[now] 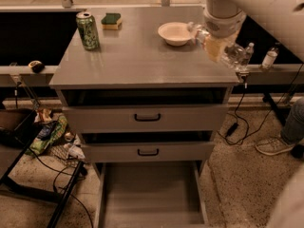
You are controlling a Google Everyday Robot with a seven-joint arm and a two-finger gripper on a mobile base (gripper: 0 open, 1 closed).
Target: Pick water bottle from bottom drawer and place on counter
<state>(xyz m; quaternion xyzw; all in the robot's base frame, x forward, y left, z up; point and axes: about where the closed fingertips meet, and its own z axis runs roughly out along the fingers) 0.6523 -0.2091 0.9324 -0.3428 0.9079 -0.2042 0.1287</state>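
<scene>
My gripper (216, 45) hangs from the big white arm at the upper right, just above the right edge of the counter (137, 56). It is shut on the water bottle (232, 54), which lies tilted across the fingers: one clear end sticks out left towards the bowl, the other right past the counter's edge. The bottle is held slightly above the counter top. The bottom drawer (149, 194) stands pulled out at the bottom of the view, its flat grey floor bare.
On the counter are a green soda can (88, 31), a green-yellow sponge (112, 21) and a white bowl (175, 33). Two slim clear bottles (245, 56) stand on a ledge to the right. Cables and clutter lie on the floor at the left.
</scene>
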